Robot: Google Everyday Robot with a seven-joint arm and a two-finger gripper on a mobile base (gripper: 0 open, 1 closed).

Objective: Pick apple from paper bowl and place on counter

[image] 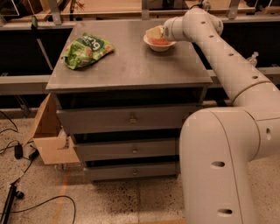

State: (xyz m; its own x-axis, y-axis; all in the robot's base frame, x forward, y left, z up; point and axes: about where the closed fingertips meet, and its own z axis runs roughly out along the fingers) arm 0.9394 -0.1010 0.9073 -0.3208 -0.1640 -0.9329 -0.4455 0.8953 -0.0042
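The paper bowl is small and white and sits at the back right of the grey metal counter. The red-orange apple lies in it, partly hidden. My gripper reaches in from the right and hangs right over the bowl, at the apple's top.
A green snack bag lies on the counter's back left. The counter tops a three-drawer cabinet. An open cardboard box stands at its left on the floor, with cables near it. A wooden bench top runs behind.
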